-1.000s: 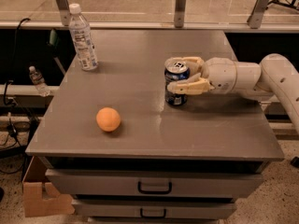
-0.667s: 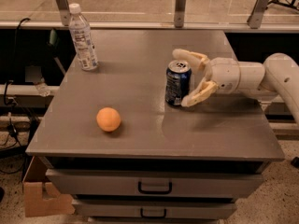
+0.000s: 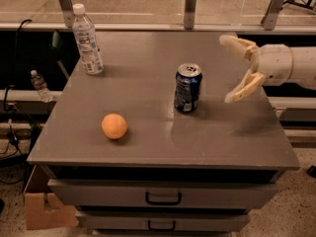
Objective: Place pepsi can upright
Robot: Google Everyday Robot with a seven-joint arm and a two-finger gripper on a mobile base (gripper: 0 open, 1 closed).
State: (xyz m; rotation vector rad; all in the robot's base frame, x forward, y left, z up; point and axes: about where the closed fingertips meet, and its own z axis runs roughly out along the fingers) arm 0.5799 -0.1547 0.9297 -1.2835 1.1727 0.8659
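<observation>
The pepsi can, dark blue with a silver top, stands upright on the grey table, a little right of the middle. My gripper is to the right of the can, clear of it and raised above the table's right side. Its two cream fingers are spread wide apart and hold nothing.
A clear plastic water bottle with a white cap stands at the table's back left. An orange ball lies front left. Drawers are below the tabletop. A cardboard box and a small bottle are on the left.
My gripper let go of the can, opened and drew back to the right. The can stays standing upright on the table.
</observation>
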